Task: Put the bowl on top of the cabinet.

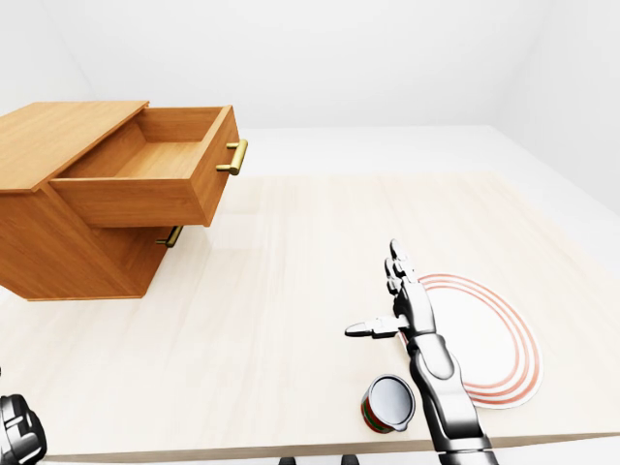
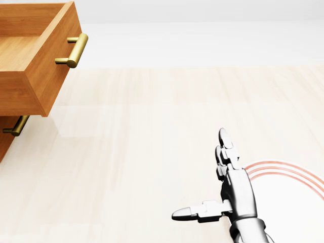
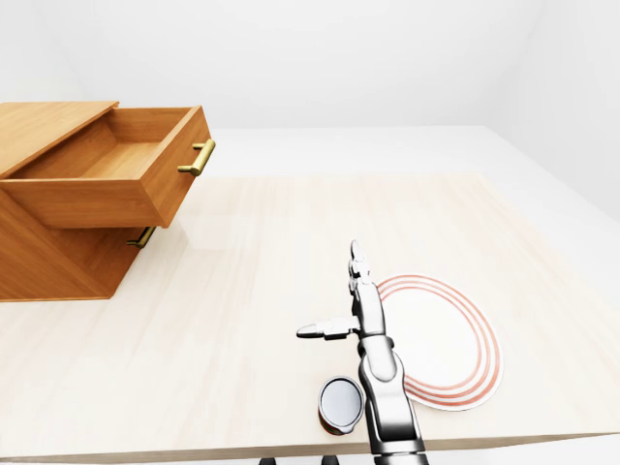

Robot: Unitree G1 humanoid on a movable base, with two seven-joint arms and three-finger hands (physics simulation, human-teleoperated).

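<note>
A pale wooden table (image 1: 291, 291) fills most of each view. On its left part stands a wooden cabinet (image 1: 58, 223), whose flat top (image 1: 58, 136) is bare. Its upper drawer (image 1: 155, 170) is pulled well out toward the right of the left-eye view and holds nothing that shows; a brass handle (image 1: 233, 156) sits on its face, and a second brass handle (image 1: 170, 236) marks a closed drawer below.

At the lower right of the table lies the bowl (image 1: 489, 334), white, wide and shallow, with red rings round its rim. It rests flat on the table, well apart from the cabinet, and nothing lies in it.

The right hand (image 1: 402, 300) reaches up from the bottom edge, just beside the bowl's left rim, its fingers (image 1: 397, 266) stretched straight and its thumb spread out to the left; it grips nothing.

Near the table's bottom edge, just left of the right forearm, stands a small can (image 1: 388, 403) with a metallic top and a red and green side.

The left hand (image 1: 19, 436) shows only in the bottom left corner of the left-eye view; whether its fingers are apart or together cannot be told.

The head view looks closer and lower: it shows only an arc of the bowl's rings and the drawer's corner, and neither the can nor the cabinet's top.
</note>
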